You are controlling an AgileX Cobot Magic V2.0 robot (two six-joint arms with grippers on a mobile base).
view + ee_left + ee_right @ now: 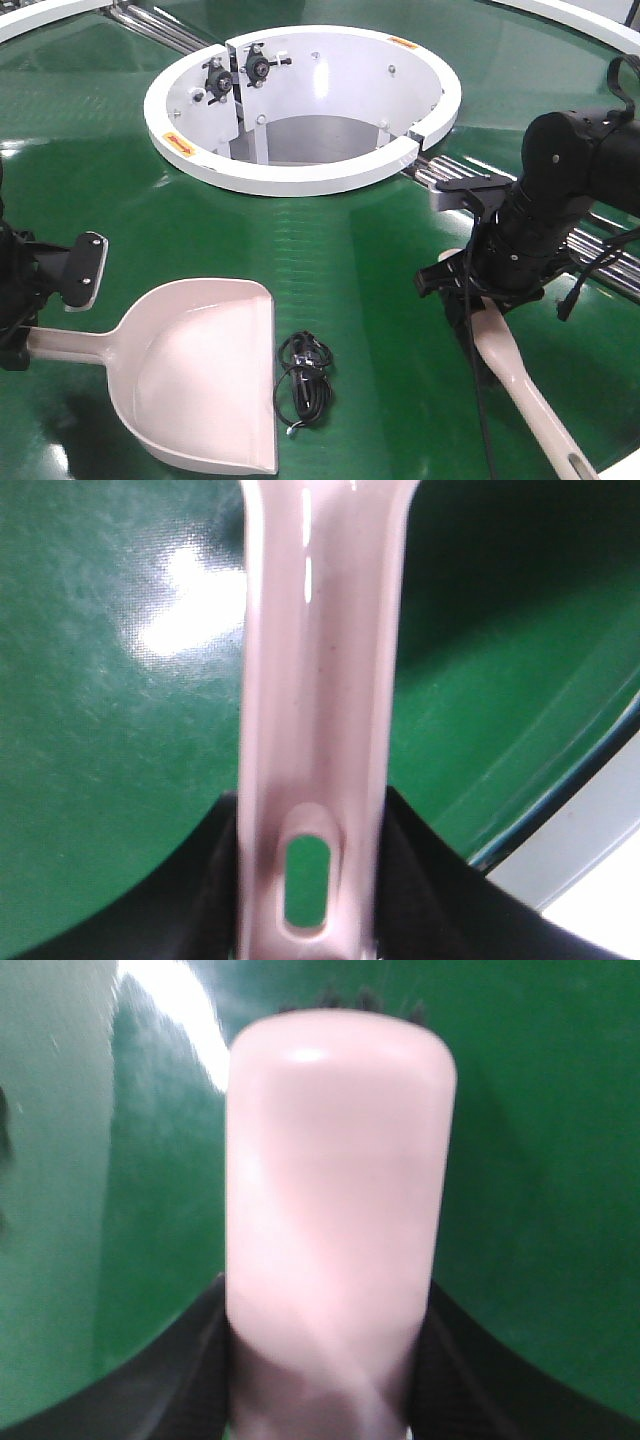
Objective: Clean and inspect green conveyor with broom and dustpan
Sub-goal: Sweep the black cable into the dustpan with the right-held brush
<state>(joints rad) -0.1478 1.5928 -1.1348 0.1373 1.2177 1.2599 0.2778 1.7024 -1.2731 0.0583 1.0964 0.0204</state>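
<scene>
The green conveyor [370, 250] fills the front view, with its white central ring [300, 175] at the back. The pale pink dustpan [205, 385] lies flat at the lower left, mouth facing right. My left gripper [18, 340] is shut on the end of its handle [315, 680], black fingers [215, 880] pressing both sides by the hanging hole. At the right, my right gripper [480, 295] is shut on the broom [525, 385], whose handle runs to the lower right. In the right wrist view the broom's rounded back [340, 1160] sits between the jaws, dark bristles peeking past its tip.
A tangled black cable bundle [303, 380] lies on the belt just right of the dustpan's mouth. Shiny metal rollers [445, 170] cross the belt beside the ring's right side and at the top left [160, 25]. A white outer rim [590, 850] borders the belt.
</scene>
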